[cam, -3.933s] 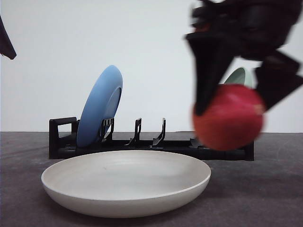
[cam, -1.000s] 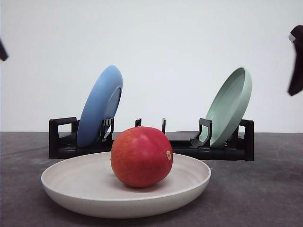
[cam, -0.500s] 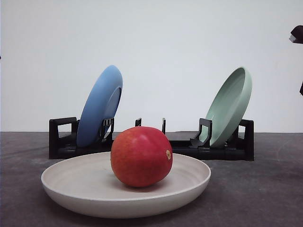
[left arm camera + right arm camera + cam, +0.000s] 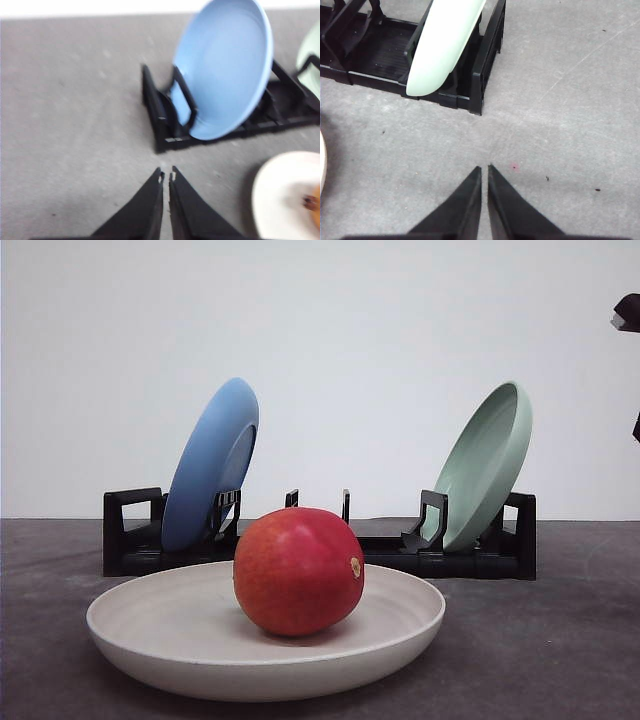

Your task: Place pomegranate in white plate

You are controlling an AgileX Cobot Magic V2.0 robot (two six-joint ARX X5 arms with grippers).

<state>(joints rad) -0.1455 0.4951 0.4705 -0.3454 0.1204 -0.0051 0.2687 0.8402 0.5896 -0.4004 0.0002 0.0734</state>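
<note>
The red pomegranate [image 4: 298, 571] rests in the middle of the white plate [image 4: 130, 640] at the front of the table. In the left wrist view the plate's rim [image 4: 272, 195] shows with a bit of the fruit [image 4: 314, 202] at the frame edge. My left gripper [image 4: 166, 177] is shut and empty, above bare table in front of the rack's left end. My right gripper [image 4: 484, 171] is shut and empty too, over bare table in front of the rack's right end. A dark piece of the right arm [image 4: 628, 315] shows at the far right of the front view.
A black dish rack [image 4: 130, 540] stands behind the white plate. It holds a blue plate [image 4: 212, 462] upright at its left end and a pale green plate [image 4: 487, 465] at its right end. The table is grey.
The right gripper let go of the pomegranate, which now lies in the white plate. Over the last second the right arm and the fruit stayed still.
</note>
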